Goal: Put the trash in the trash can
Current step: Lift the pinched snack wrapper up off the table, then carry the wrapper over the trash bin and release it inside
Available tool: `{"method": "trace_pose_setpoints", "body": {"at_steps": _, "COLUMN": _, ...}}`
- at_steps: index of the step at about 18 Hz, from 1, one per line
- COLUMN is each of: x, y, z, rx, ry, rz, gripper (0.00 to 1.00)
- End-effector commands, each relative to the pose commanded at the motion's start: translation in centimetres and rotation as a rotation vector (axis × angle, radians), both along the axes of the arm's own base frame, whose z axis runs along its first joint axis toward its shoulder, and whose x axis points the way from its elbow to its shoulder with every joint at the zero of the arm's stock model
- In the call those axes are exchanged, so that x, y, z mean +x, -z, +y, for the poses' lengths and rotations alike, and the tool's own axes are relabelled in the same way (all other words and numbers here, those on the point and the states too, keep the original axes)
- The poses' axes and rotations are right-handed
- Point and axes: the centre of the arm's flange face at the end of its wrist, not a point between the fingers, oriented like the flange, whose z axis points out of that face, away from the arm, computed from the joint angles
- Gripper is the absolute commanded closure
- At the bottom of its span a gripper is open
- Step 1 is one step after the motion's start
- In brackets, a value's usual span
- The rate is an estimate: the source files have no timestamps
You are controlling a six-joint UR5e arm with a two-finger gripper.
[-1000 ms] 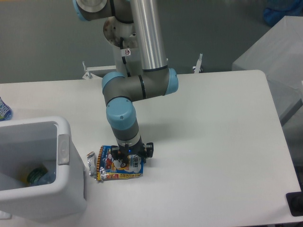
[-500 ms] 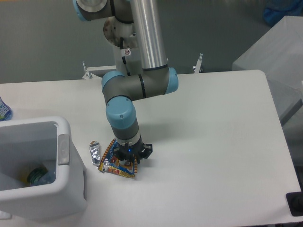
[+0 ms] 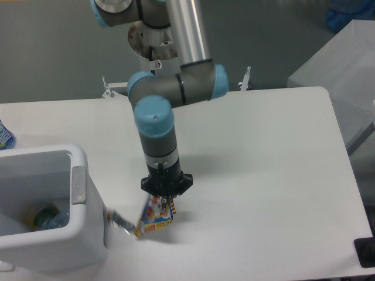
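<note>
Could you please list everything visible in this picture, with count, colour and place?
Snack bag: one, blue-yellow, hanging from the gripper above the table.
Bin: one, white, front left.
Bottle: one, clear, lying inside the bin.
Table: one, white, under everything.
Side table: one, grey, far right.
Gripper: one, black, shut on the snack bag's top.
Arm: one, silver and light blue, centre.

The flat blue-yellow snack bag [image 3: 157,215] hangs just below the end effector [image 3: 166,196], above the white counter [image 3: 263,175]. The white boxy plastic bin [image 3: 76,234] stands on the counter, left of the end effector in the picture. A small clear plastic bottle [image 3: 50,219] lies inside that bin.
</note>
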Motion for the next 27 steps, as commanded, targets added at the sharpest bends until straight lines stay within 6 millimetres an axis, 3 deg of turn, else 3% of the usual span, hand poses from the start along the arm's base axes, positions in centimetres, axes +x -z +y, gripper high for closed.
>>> {"method": "trace_pose_setpoints", "body": {"at_steps": 6, "x": -1.7, "y": -10.8, "z": 1.3, "rx": 0.223, "ry": -0.108, "rz": 0.032, "gripper": 0.98}}
{"method": "trace_pose_setpoints", "body": {"at_steps": 9, "x": -1.3, "y": -14.9, "z": 2.1, "rx": 0.320, "ry": -0.136, "rz": 0.017, "gripper": 0.98}}
{"method": "trace_pose_setpoints", "body": {"at_steps": 14, "x": 1.7, "y": -20.2, "z": 0.9, "rx": 0.408, "ry": -0.107, "rz": 0.033, "gripper": 0.98}}
{"method": "trace_pose_setpoints", "body": {"at_steps": 18, "x": 8.3, "y": -25.2, "z": -0.1, "rx": 0.490, "ry": -0.014, "rz": 0.034, "gripper": 0.98}}
{"method": "trace_pose_setpoints", "body": {"at_steps": 22, "x": 14.9, "y": -25.5, "z": 1.8, "rx": 0.479, "ry": 0.130, "rz": 0.046, "gripper": 0.98}}
{"method": "trace_pose_setpoints", "body": {"at_steps": 27, "x": 20.8, "y": -22.8, "z": 3.3, "rx": 0.397, "ry": 0.395, "rz": 0.129, "gripper": 0.98}}
